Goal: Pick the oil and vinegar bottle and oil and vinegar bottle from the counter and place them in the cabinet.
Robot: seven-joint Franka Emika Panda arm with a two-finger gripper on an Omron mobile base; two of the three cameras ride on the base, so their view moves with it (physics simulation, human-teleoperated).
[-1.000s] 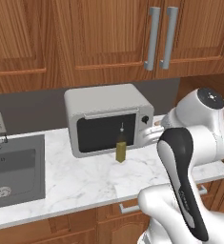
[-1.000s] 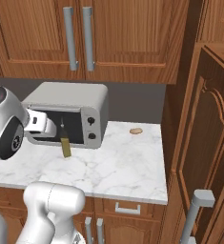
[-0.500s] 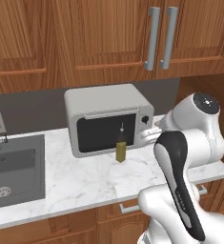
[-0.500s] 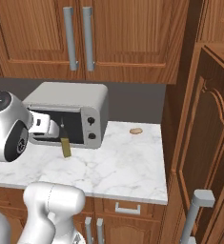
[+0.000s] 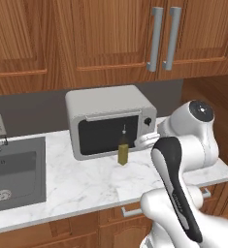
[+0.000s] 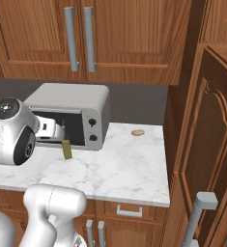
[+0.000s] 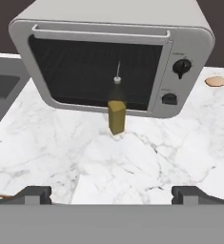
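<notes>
Over the last second the arm's upper joint has dropped slightly in both base views, no objects moved: olive bottle [image 7: 116, 116] stands mid-frame on the surface [image 7: 147, 157] before the toaster oven [image 7: 108, 52], fingers [image 7: 35, 194] spread, empty, grasp pending.

Even, soft rendered light throughout, faint shadows, no glare, everything sharp.

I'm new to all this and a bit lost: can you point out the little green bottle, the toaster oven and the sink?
Green bottle [image 7: 116, 116], hand view, on its body.
Toaster oven [image 5: 108, 133], left base view, on its dark glass door.
Sink [image 5: 13, 174], left base view, on the basin floor.
</notes>
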